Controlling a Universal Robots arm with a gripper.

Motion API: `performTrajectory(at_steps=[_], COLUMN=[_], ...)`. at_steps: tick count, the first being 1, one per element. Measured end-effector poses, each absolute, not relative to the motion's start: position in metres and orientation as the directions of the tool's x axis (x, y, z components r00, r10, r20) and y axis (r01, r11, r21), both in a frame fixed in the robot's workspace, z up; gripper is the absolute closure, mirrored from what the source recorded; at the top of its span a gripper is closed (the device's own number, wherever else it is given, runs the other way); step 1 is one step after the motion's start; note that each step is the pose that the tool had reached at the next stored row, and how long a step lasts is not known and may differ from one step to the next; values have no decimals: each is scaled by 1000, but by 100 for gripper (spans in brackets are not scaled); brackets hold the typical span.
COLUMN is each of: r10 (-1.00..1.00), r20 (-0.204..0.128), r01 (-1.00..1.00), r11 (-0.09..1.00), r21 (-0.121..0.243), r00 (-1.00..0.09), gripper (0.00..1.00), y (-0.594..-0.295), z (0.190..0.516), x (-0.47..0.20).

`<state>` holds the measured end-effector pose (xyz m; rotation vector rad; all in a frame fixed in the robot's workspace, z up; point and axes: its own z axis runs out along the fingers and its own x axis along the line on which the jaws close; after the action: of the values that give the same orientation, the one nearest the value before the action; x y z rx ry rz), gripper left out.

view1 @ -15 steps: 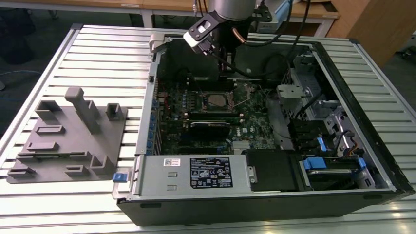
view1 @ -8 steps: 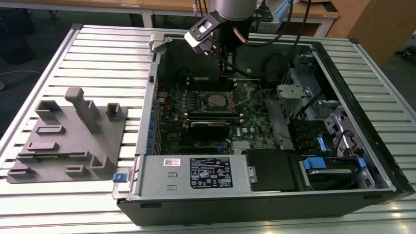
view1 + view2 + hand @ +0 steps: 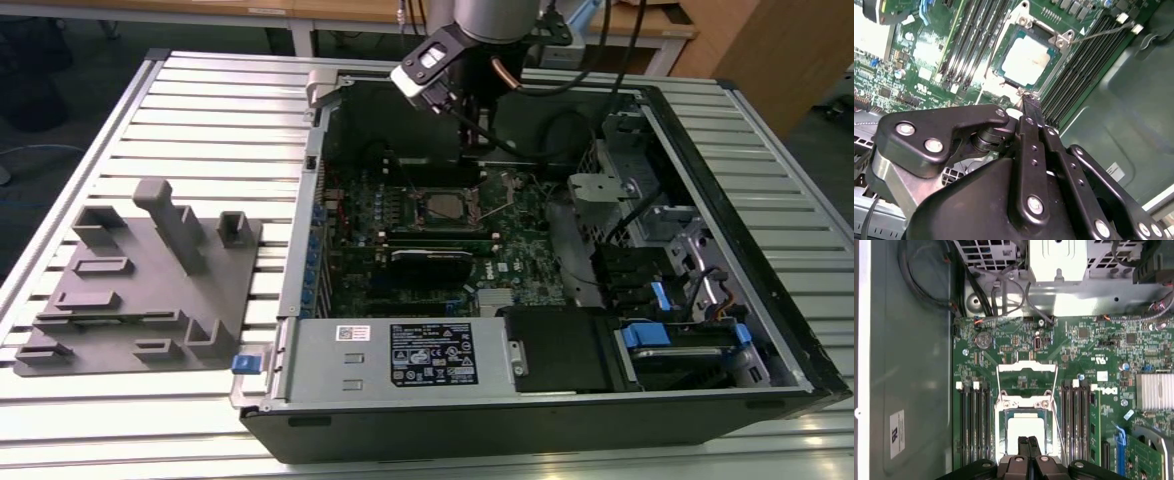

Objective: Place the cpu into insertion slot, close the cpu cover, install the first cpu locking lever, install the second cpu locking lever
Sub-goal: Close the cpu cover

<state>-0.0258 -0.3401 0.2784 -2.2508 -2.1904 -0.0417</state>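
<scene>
Second wrist view: gripper (image 3: 1030,103), fingers pressed together on nothing, tips in the air well above the slot (image 3: 1031,34), cpu (image 3: 1026,60) lying inside the slot; a sideways slip could not knock it askew

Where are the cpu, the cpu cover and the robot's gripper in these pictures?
cpu (image 3: 1026,432): first wrist view, middle of its pale metal top.
cpu cover (image 3: 1026,367): first wrist view, outer bar of its silver frame.
gripper (image 3: 1028,440): first wrist view, where its two black fingertips meet.

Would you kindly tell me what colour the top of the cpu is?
Pale silver-grey; the cpu shows best in the second wrist view.
</scene>
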Motion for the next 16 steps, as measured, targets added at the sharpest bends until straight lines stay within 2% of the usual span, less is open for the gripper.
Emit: performTrajectory(at_steps=[16], r10=[999], r20=[19], r01=[999], r11=[-27], r21=[18], r00=[27], gripper=[89], y=[-340], z=[278], x=[3])
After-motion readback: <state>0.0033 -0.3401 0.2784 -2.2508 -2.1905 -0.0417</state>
